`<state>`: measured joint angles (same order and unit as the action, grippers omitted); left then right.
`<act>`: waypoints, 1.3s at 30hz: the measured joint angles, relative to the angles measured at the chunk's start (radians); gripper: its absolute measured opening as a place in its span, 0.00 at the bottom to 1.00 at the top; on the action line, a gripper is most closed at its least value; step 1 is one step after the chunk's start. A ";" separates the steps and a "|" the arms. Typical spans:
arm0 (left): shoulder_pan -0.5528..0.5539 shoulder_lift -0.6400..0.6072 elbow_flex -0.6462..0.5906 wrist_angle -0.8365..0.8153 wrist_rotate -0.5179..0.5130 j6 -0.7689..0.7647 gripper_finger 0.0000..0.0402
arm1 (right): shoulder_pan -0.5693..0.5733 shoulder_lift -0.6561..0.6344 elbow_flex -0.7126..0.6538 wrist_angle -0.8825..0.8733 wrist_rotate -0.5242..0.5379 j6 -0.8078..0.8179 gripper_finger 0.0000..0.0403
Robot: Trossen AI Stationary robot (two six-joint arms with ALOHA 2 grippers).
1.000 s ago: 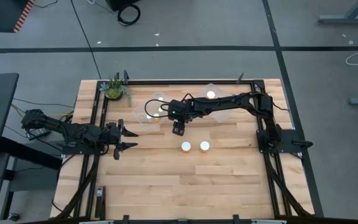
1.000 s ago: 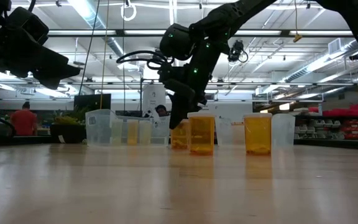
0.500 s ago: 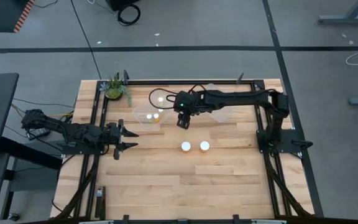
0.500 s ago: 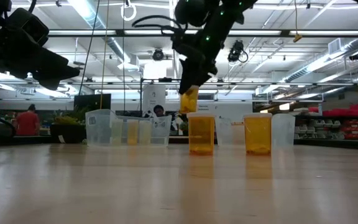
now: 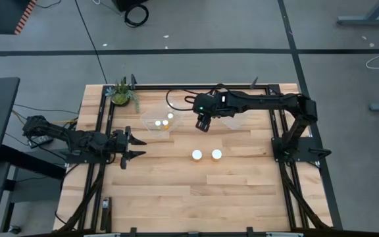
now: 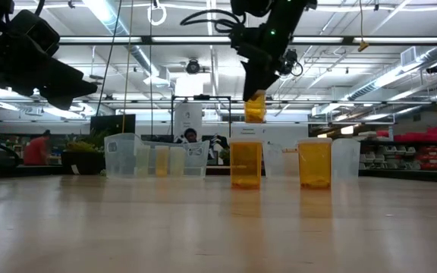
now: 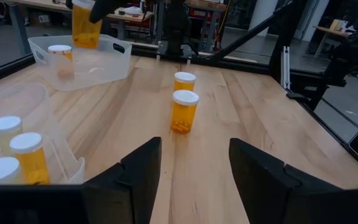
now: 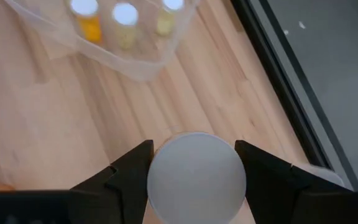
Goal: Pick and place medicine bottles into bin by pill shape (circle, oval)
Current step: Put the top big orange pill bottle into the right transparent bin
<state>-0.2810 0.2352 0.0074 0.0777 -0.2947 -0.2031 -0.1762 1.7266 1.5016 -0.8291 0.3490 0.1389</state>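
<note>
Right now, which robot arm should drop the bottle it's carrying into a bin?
The right arm. Its end effector already grips an orange bottle in the air, near the clear bins at the back of the table. The left end effector sits open and empty at the table's left side.

Right dark two-finger gripper [image 5: 203, 125]: raised at upper centre, clamped on orange bottle [image 6: 255, 108] | left dark two-finger gripper [image 5: 134, 147]: parked mid-left, fingers spread

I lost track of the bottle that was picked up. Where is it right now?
In the low view the orange bottle hangs in the right tool, lifted above the two orange bottles standing on the table, between the two clear bins.
</note>
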 joint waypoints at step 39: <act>0.000 0.000 0.000 0.004 0.000 0.008 0.49 | -0.382 -0.381 -0.720 0.222 -0.055 0.109 0.56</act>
<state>-0.2810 0.2352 0.0074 0.0815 -0.2951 -0.1955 -0.5587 1.3453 0.7815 -0.6069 0.2937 0.2481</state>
